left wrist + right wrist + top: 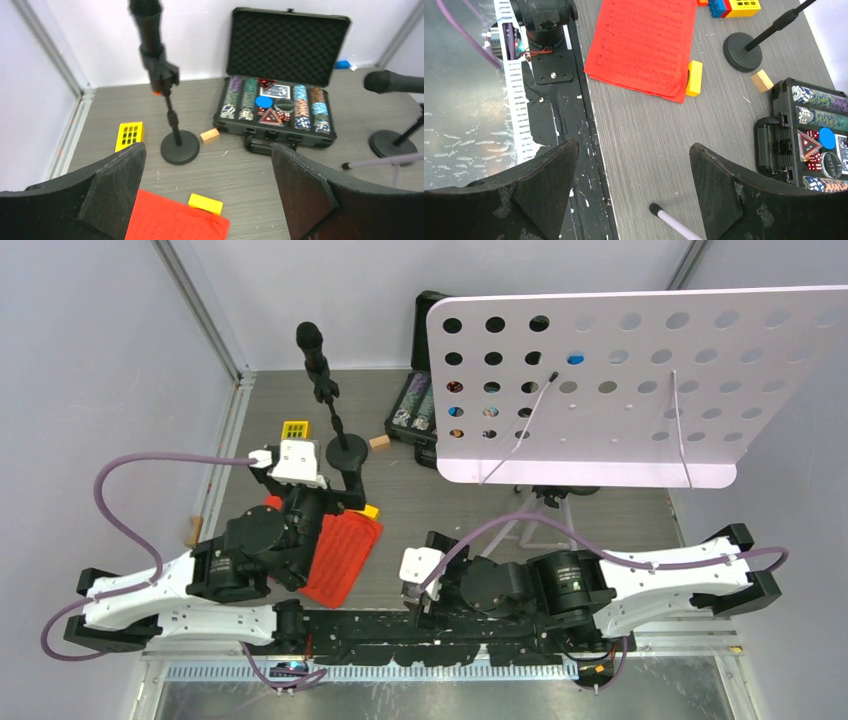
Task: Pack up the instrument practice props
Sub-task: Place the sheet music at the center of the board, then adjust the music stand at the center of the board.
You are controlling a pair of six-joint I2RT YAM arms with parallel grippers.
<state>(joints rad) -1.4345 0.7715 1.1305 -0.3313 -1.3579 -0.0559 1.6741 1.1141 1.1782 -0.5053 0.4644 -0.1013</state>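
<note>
Poker chips point(235, 97) in open case point(296, 137)

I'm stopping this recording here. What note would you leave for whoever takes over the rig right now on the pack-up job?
Grippers: the left gripper is open and empty, above the red sheet-music pages. The right gripper is open and empty, over the table near its front edge.
Props: the pages lie flat at front left. One microphone stands on its round base behind them. The second microphone is right of the open poker-chip case. The music rack stands on its tripod at the right.
Done: nothing packed.
Left: pages, both microphones, rack.
</note>
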